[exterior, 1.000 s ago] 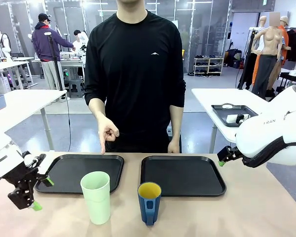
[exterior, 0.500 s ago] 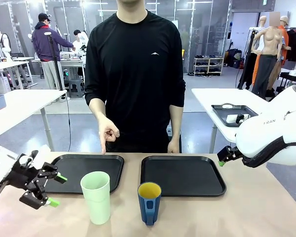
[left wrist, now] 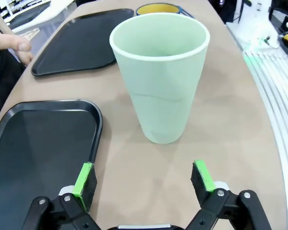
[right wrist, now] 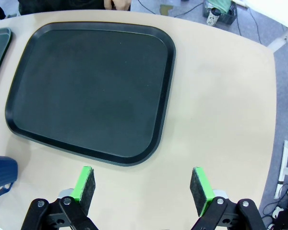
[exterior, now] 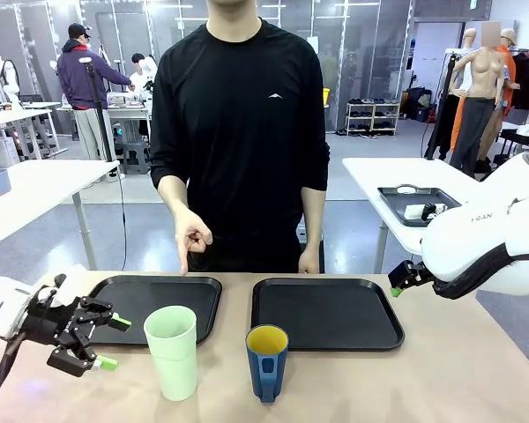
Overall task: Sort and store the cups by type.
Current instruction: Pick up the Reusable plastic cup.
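Left hand (exterior: 115, 343) is down low over the desk (exterior: 458, 370) on the robot's left, pads spread wide apart, nothing between them, fingers lying level and aimed across at the mint-green tumbler (exterior: 171, 352). That tumbler stands upright on bare desk, mouth up, long axis straight up and down, just in front of the near right corner of the left tray (exterior: 141, 300).

From the left wrist it sits dead ahead, centred on the gap between the two green pads, near but not yet inside them. That's the line that matters: a straight push forward looks like it would put a pad on each side of the tumbler.

The blue mug (exterior: 267, 361) stands just beyond the tumbler toward the robot's right, apart from it, in front of the right tray (exterior: 326, 313).

Right hand (right wrist: 143, 183) is spread open too, hovering off that tray's edge, well apart from both cups. So the left is clearly the nearer one here. The tumbler is tall and probably light, so an off-centre nudge could tip it.
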Motion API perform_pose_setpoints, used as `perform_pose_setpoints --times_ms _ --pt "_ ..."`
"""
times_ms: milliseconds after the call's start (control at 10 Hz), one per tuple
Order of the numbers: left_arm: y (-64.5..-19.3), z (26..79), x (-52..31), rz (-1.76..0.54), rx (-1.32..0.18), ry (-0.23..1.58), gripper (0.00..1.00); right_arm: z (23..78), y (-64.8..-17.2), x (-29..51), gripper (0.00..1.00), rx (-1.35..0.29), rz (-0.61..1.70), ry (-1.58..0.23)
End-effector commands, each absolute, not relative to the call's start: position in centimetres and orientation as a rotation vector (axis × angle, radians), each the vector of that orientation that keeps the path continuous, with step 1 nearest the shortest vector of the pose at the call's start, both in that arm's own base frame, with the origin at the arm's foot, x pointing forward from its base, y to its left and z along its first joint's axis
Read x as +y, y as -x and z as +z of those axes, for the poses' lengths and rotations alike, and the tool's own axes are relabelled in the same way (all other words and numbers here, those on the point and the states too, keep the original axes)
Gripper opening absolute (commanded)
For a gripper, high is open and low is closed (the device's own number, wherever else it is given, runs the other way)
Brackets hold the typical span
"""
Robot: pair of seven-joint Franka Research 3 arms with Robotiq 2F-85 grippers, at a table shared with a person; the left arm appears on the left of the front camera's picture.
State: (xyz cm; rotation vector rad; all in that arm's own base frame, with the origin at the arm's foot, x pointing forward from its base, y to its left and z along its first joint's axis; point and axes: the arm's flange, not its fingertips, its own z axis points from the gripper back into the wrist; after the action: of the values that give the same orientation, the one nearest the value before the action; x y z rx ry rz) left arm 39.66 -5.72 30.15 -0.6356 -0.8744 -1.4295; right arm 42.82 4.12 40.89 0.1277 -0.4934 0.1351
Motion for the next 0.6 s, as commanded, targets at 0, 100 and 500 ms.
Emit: perform_pose_setpoints --times_ms 0,100,500 --pt "-38.9 31.3 -6.3 -1.443 -0.910 0.643 1.00 40.8 -42.8 4.1 1.00 -0.491 0.134 -0.133" --pt "-38.9 31.3 -6.3 -1.443 -0.910 0.643 1.00 40.8 -42.8 4.1 1.00 -0.491 0.134 -0.133" --pt "-42.5 28.2 -5.1 -1.429 -0.881 0.716 1.00 40.8 -42.8 4.1 1.00 -0.491 0.134 -0.133"
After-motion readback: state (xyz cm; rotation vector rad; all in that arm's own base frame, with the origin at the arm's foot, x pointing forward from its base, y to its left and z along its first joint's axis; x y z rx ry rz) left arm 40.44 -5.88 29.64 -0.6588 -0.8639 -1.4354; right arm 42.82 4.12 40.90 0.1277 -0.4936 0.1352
